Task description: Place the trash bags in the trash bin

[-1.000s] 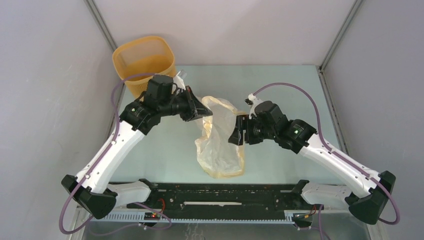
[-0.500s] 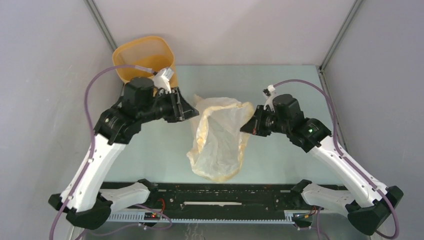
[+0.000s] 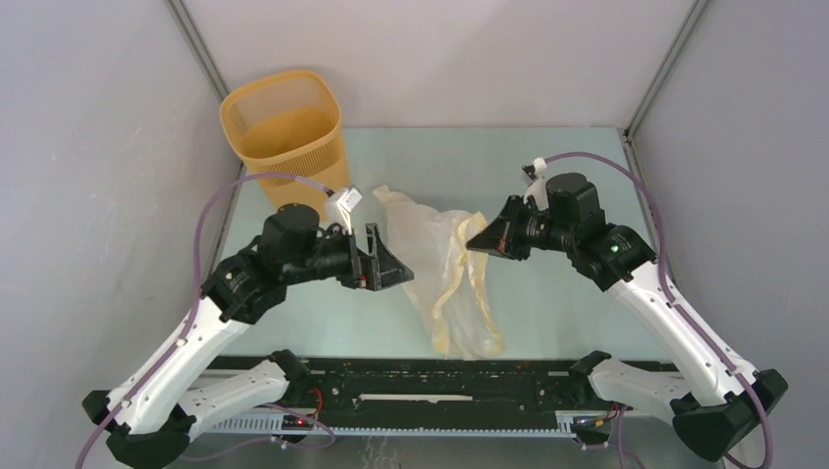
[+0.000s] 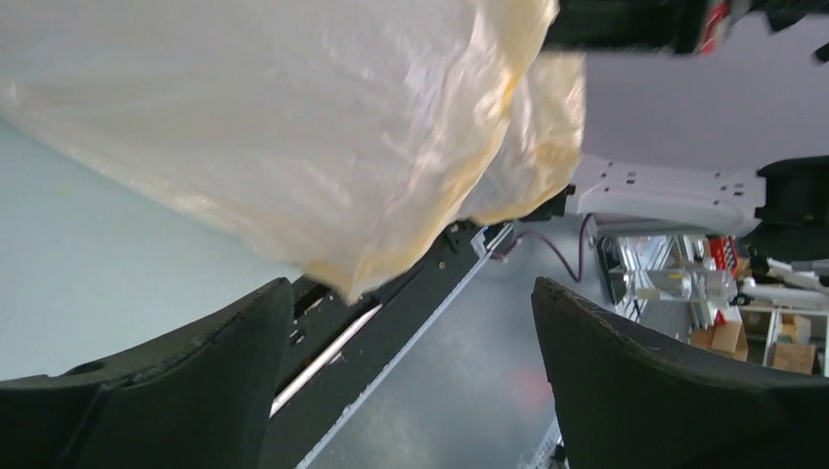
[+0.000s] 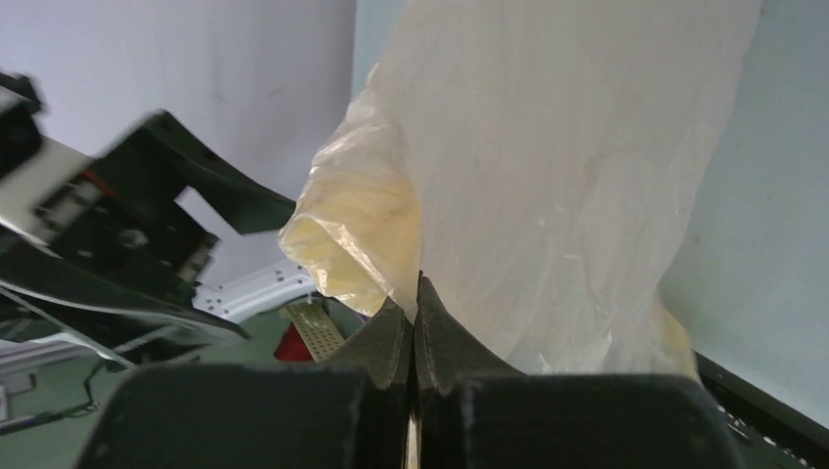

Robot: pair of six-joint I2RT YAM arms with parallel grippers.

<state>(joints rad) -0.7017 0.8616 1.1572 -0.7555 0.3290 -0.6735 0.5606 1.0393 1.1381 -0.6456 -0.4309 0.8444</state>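
The trash bag (image 3: 445, 269), thin, wrinkled and cream-white with a yellow tint, hangs in a long fold from its upper right edge down to the table's front. My right gripper (image 3: 477, 240) is shut on that edge; the right wrist view shows its tips (image 5: 418, 285) pinching the plastic, with the bag (image 5: 547, 176) filling the frame above. My left gripper (image 3: 391, 259) stands open just left of the bag, apart from it. In the left wrist view the bag (image 4: 293, 127) hangs above the wide-spread jaws (image 4: 411, 285), nothing between them. The yellow-orange trash bin (image 3: 285, 125) stands upright at the back left.
Grey walls close in the table on the left, back and right. A black rail (image 3: 440, 383) runs along the near edge between the arm bases. The left arm's black wrist (image 5: 147, 225) shows beyond the bag in the right wrist view.
The left gripper opened, let go of the bag and drew back towards the front. The right gripper shut on the bag's edge and lifted it; the bag's spread mouth collapsed into a hanging fold.
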